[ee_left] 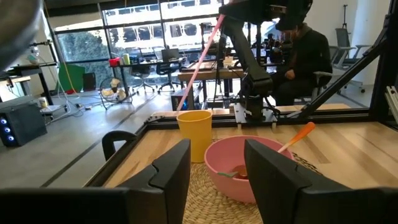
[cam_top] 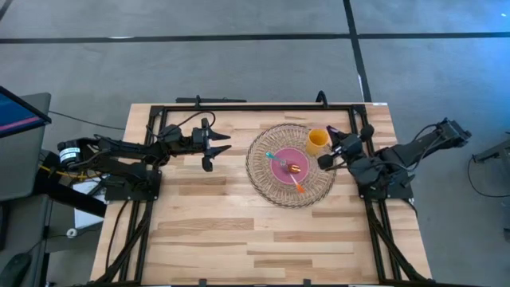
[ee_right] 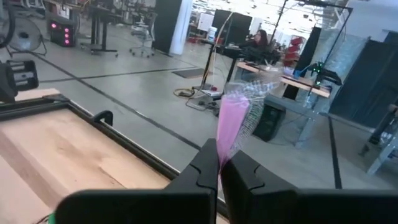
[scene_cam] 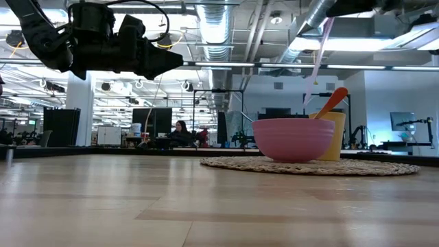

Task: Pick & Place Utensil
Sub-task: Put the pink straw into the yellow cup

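A round woven mat [cam_top: 271, 185] lies right of the table's middle. On it stand a pink bowl [cam_top: 288, 167] and, toward the far right, a yellow cup [cam_top: 317, 142]. An orange utensil [scene_cam: 330, 103] and a teal one [cam_top: 272, 155] lean in the bowl. My right gripper [cam_top: 331, 155] is above the cup, shut on a long pink utensil [scene_cam: 317, 55] that slants down toward the cup's rim. My left gripper [cam_top: 211, 147] hovers open, left of the mat and pointing at it; the bowl [ee_left: 249, 168] and cup [ee_left: 194, 134] show beyond its fingers. My right gripper pinches the pink utensil between its two shut fingers [ee_right: 205, 165], and one end [ee_right: 231, 118] sticks out past the fingertips. The utensil hangs slanting below the gripper. Its lower end [ee_left: 180, 106] is at the yellow cup's rim; whether it touches the cup, I cannot tell.
A black frame [cam_top: 239, 106] runs along the table's far edge and down both sides by the arm bases. Bare wood [cam_top: 239, 231] stretches across the near half of the table. A seated person [ee_left: 305, 56] shows in the room beyond.
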